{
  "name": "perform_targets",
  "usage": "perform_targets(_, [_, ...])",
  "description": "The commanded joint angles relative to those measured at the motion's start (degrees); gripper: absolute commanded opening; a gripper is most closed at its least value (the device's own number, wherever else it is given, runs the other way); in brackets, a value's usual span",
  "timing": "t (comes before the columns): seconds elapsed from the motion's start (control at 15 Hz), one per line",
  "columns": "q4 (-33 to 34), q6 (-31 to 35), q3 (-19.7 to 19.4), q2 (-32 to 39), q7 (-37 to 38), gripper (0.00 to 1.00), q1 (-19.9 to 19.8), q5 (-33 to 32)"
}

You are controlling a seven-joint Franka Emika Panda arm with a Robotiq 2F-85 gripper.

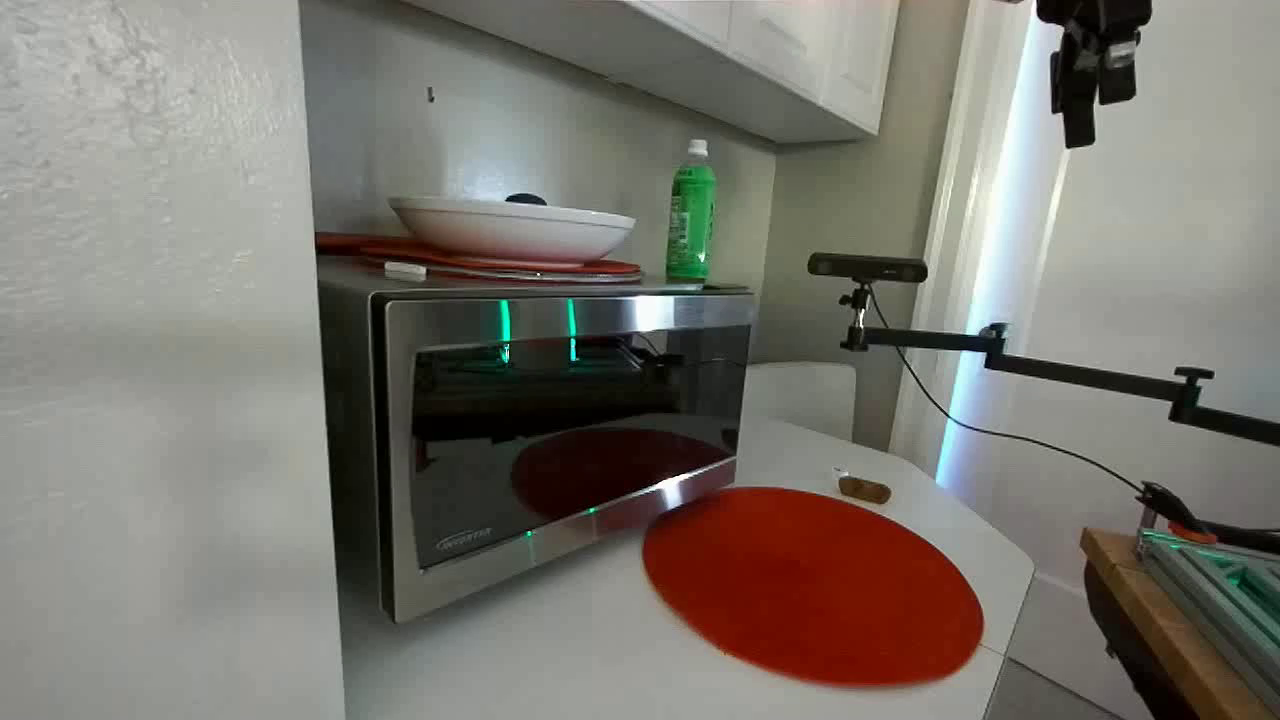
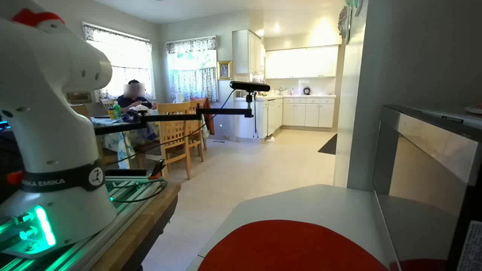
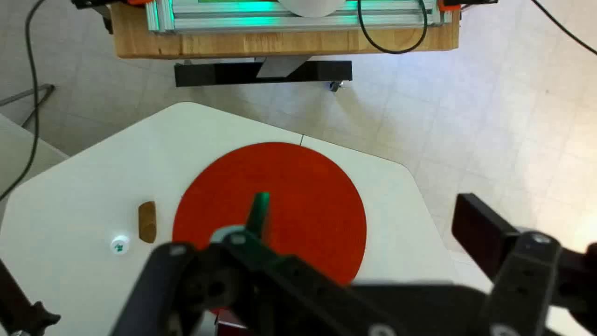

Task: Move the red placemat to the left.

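A round red placemat [image 1: 812,590] lies flat on the white table [image 1: 520,660], in front of the microwave. It also shows at the bottom of an exterior view [image 2: 290,248], cut off by the frame, and in the wrist view [image 3: 303,200]. My gripper [image 3: 364,200] is open, its two fingers wide apart, with nothing between them. It is high above the table; in an exterior view it hangs at the top right [image 1: 1090,100]. In the wrist view the left finger covers part of the placemat.
A microwave [image 1: 570,420] stands beside the placemat; on it are a white bowl [image 1: 510,232] on red mats and a green bottle [image 1: 691,222]. A small brown piece [image 3: 147,221] and a white cap [image 3: 120,244] lie near the placemat. A camera [image 1: 867,267] sits on a thin arm.
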Motion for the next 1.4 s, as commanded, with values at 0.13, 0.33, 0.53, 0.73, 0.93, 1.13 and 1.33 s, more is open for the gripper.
perform_targets(0.13, [0.2,-0.1,0.6,0.2,-0.5,1.0,-0.9,0.3])
perform_targets(0.33, [0.2,-0.1,0.6,0.2,-0.5,1.0,-0.9,0.3])
perform_targets(0.53, [0.0,0.2,0.8,0.4,-0.7,1.0,-0.8,-0.1])
perform_targets(0.73, [-1.7,5.9,3.9,1.4,-0.6,1.0,0.9,-0.9])
perform_targets(0.93, [-2.2,12.3,7.9,3.7,0.8,1.0,2.7,-0.4])
perform_targets(1.13, [-2.8,16.3,12.1,6.8,3.0,1.0,4.2,-1.2])
perform_targets(1.33, [-4.1,18.7,15.3,9.3,6.1,1.0,5.1,-1.9])
